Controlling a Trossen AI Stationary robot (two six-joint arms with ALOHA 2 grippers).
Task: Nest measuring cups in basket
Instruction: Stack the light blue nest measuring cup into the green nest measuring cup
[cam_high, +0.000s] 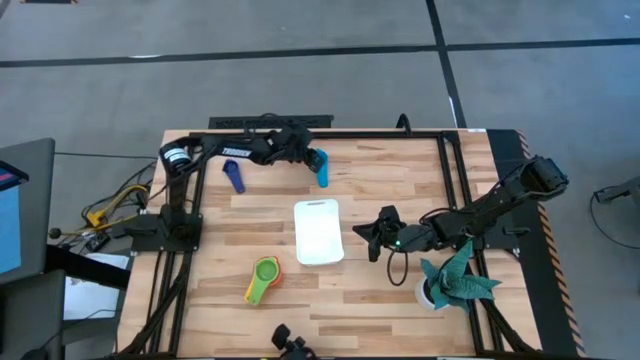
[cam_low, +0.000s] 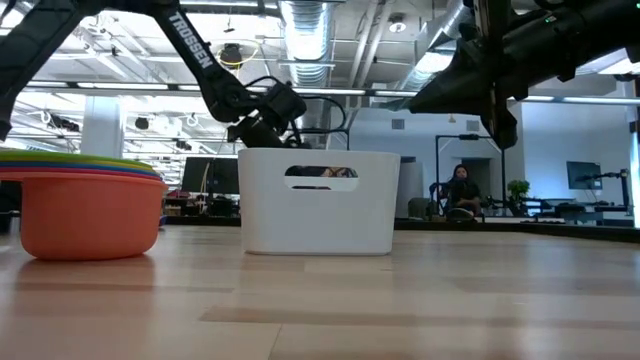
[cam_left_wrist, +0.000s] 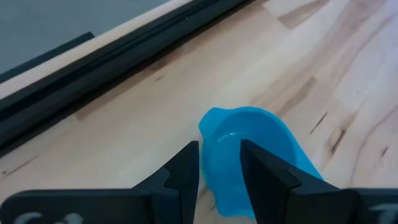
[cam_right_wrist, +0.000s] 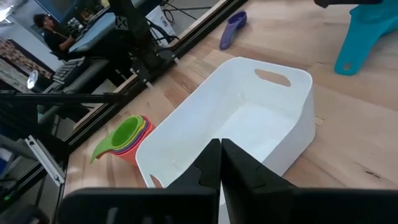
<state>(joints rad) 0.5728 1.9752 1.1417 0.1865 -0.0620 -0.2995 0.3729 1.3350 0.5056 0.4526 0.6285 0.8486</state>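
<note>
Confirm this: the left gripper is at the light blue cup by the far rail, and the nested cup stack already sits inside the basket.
Not inside. The high view shows the stack on the table beside the basket. The left gripper is indeed at the light blue cup.

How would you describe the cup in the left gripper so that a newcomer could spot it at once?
Start at the white basket in the middle of the table, then look toward the far edge, where the left gripper reaches in. The light blue cup sits between its fingers. Its nearest neighbour, the dark blue cup, lies alone and untouched.
</note>
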